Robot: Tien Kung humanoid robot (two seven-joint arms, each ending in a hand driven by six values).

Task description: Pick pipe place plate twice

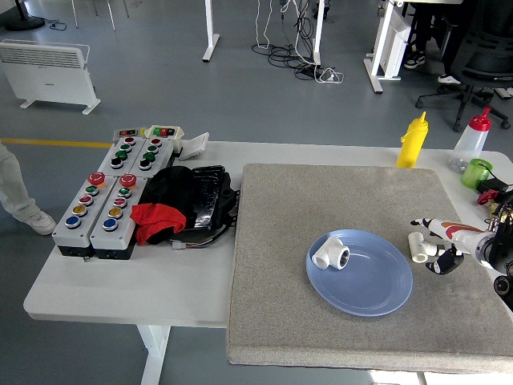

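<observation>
A white pipe elbow (330, 254) lies on the left part of the blue plate (369, 293), which sits on the grey mat. A second white pipe piece (418, 246) lies on the mat just off the plate's right rim. My right hand (438, 245) comes in from the right edge. Its white-and-orange fingers (437, 226) are spread above the second pipe and its dark thumb is below it. The hand holds nothing, and I cannot tell whether it touches the pipe. My left arm is out of view.
The grey mat (321, 200) covers the table's right half. Four button boxes (104, 200) and a black-and-red cloth bundle (180, 204) sit on the left. A yellow bottle (413, 141), a red-capped bottle (470, 143) and a green cup (478, 172) stand at the back right.
</observation>
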